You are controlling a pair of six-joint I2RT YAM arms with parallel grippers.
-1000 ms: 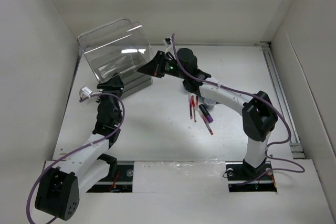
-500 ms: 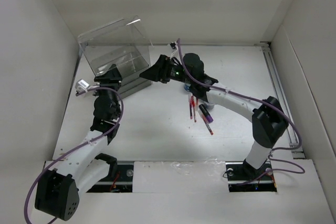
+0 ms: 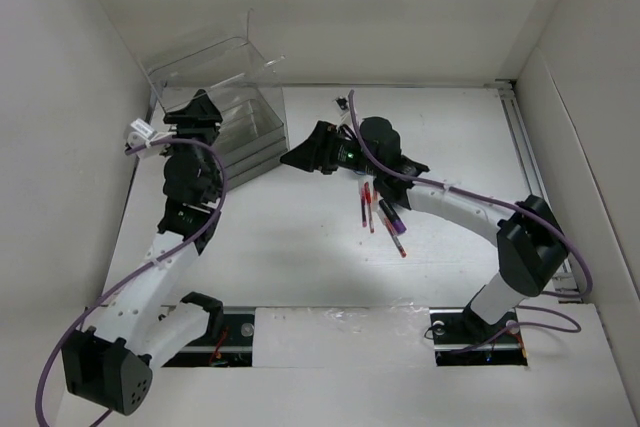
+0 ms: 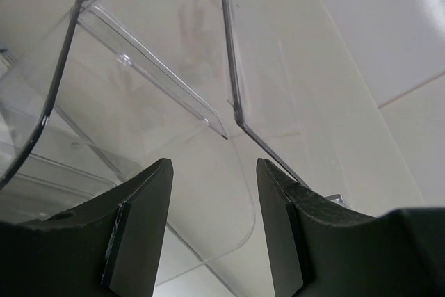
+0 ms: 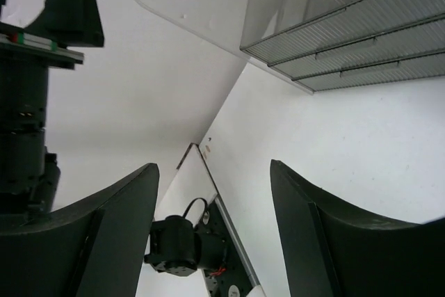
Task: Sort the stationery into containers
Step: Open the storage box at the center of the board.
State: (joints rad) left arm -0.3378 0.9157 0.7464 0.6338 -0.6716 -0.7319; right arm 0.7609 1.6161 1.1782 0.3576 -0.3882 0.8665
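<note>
From above, thin red pens (image 3: 367, 205) and a short dark marker with a purple end (image 3: 391, 215) lie on the white table (image 3: 300, 267), apart from the clear plastic box (image 3: 230, 132), whose lid is up. I think nothing is sorted yet. The left wrist view shows the left claw (image 4: 213, 172) half spread by the lid, pinching nothing. The right wrist view shows the right claw (image 5: 212, 172) spread wide and empty.

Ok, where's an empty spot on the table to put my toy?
Two bare patches: the far right corner, between the right arm and the rail; and the near middle, between the left arm and the pens. It's crowded by the box, where the left gripper and right gripper sit.
</note>
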